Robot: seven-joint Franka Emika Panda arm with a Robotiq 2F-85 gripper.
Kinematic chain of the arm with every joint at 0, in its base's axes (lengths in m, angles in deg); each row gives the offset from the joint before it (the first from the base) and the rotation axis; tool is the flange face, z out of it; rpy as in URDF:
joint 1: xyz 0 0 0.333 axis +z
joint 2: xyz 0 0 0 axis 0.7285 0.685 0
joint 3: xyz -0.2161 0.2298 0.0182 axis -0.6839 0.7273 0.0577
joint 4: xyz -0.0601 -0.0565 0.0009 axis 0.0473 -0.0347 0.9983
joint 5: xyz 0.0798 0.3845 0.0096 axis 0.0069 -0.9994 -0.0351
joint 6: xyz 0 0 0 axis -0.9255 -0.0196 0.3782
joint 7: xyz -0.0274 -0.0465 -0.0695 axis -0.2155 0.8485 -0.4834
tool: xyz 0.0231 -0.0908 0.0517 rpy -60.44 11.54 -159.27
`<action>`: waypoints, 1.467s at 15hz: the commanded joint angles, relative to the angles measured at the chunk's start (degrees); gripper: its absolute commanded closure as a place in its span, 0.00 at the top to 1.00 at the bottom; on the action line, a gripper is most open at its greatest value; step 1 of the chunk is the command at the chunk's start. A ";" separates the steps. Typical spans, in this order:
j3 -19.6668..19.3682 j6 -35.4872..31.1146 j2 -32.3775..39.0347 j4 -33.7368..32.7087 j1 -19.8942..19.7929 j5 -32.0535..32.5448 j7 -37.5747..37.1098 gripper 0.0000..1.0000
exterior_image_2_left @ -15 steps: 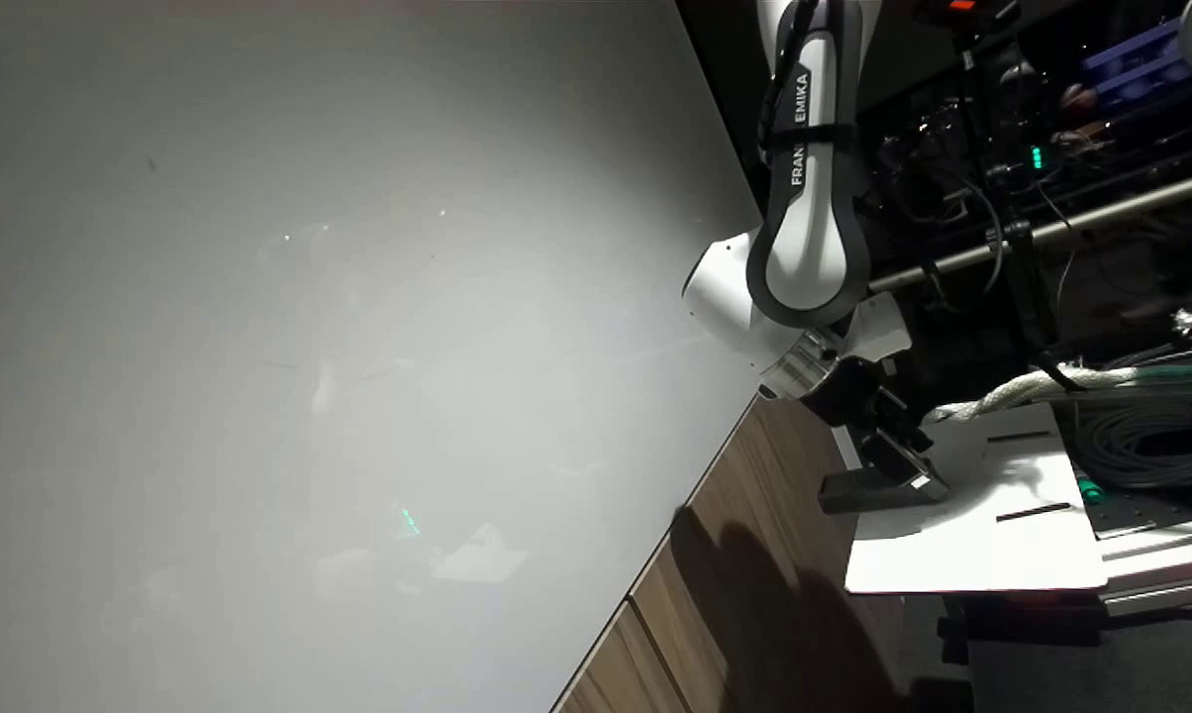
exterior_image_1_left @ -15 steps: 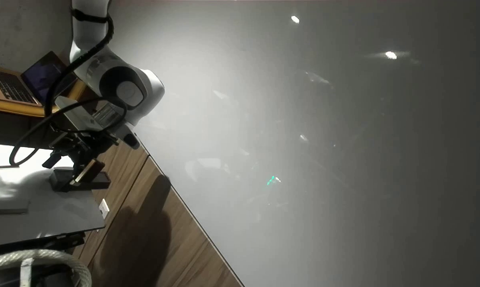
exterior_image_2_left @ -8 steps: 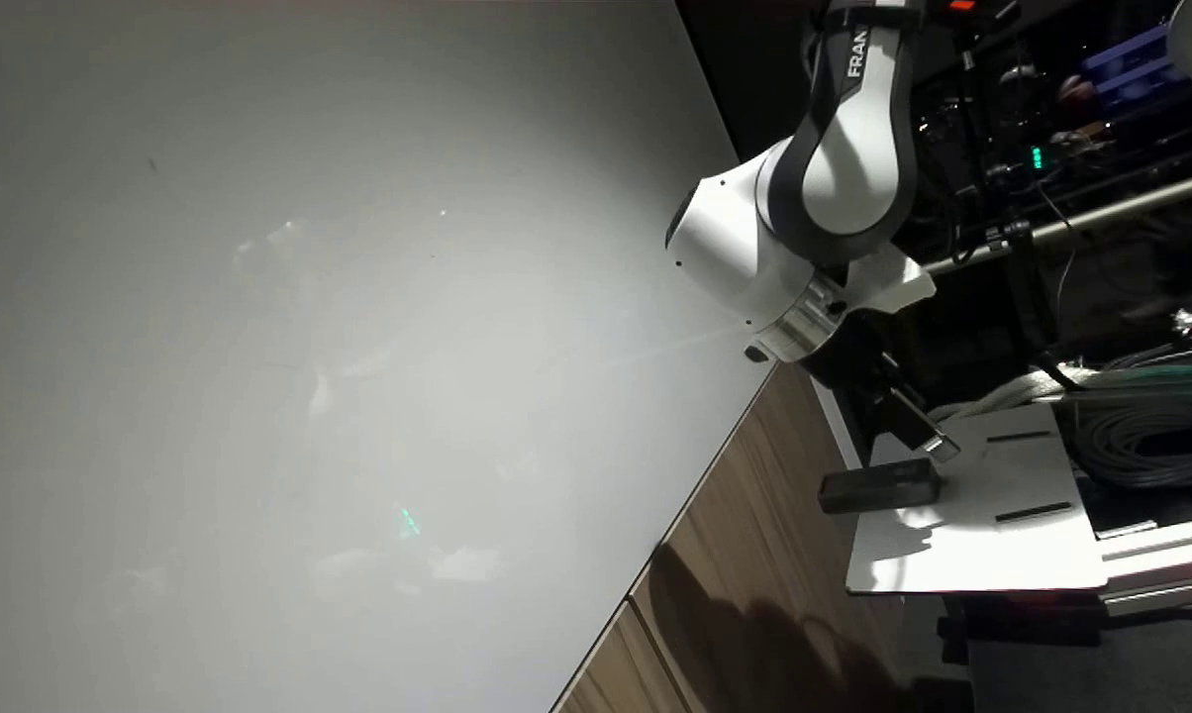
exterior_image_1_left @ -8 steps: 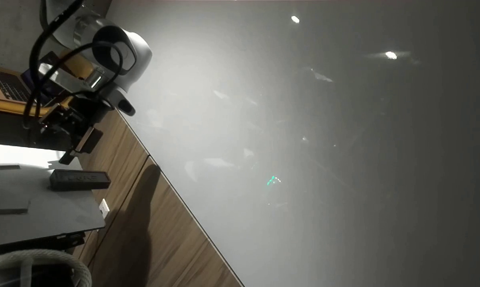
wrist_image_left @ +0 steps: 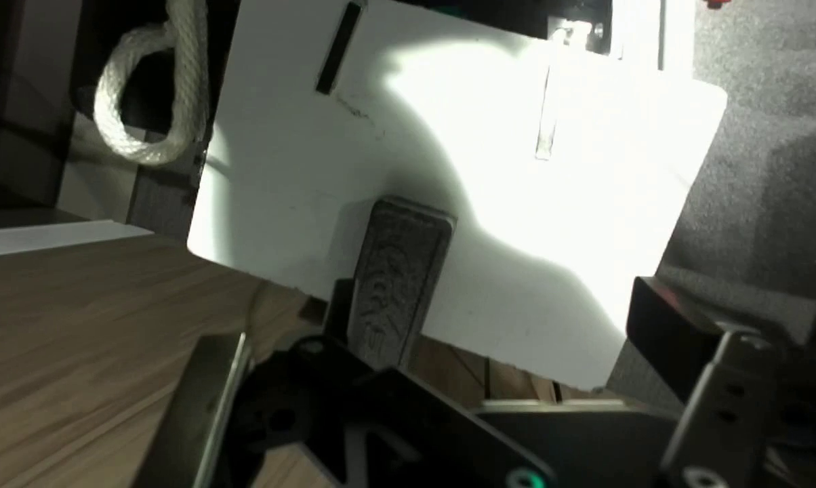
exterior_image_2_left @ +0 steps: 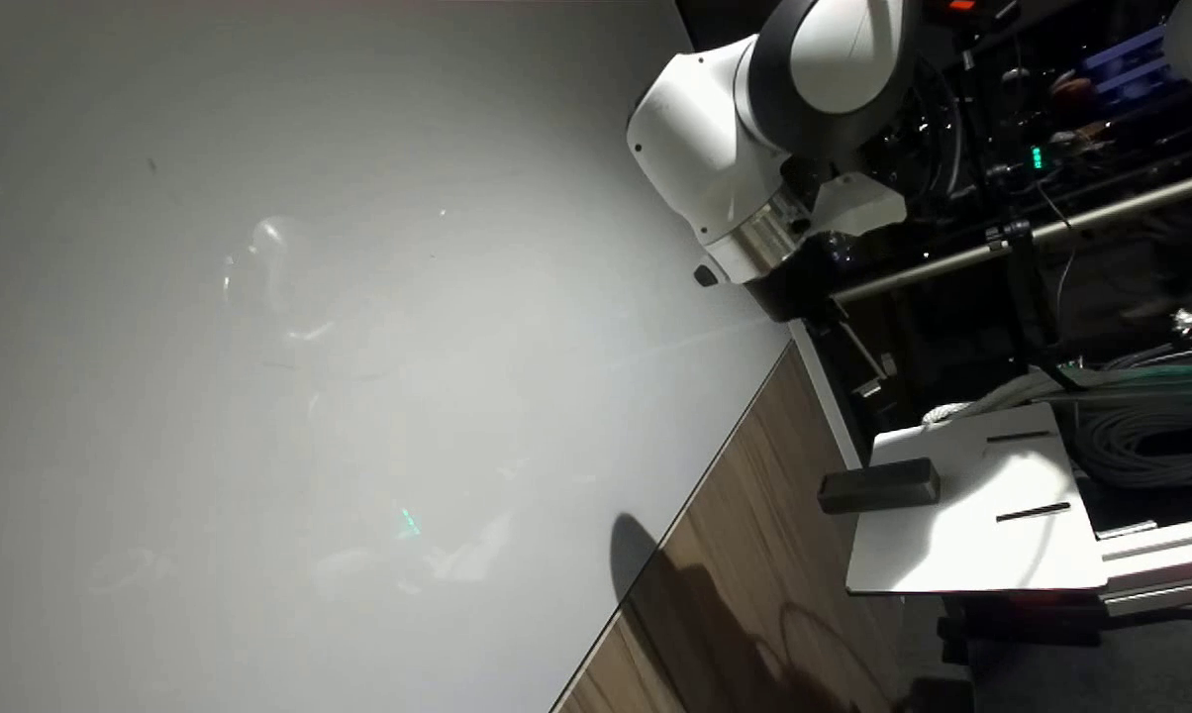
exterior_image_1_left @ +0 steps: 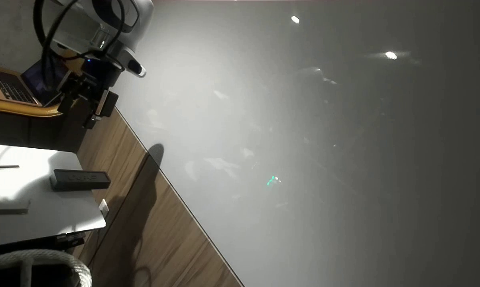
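Platform [wrist_image_left: 503, 298], block [wrist_image_left: 400, 278]; laptop [exterior_image_1_left: 18, 88] only in an exterior view

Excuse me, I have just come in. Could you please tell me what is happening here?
A robot arm is working near a white plate. On the plate lies a dark block with lettering, one end sticking out past the edge. The end effector stands open and holds nothing; in both exterior views there is a gap between it and the block. An open laptop shows in an exterior view.
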 commanded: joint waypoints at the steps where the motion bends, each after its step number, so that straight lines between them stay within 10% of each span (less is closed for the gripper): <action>1: 0.59 0.35 -4.95 -0.88 -0.92 0.10 -2.15 1.00; 22: 0.70 -0.03 -6.32 -2.37 -1.38 -0.40 -3.34 1.00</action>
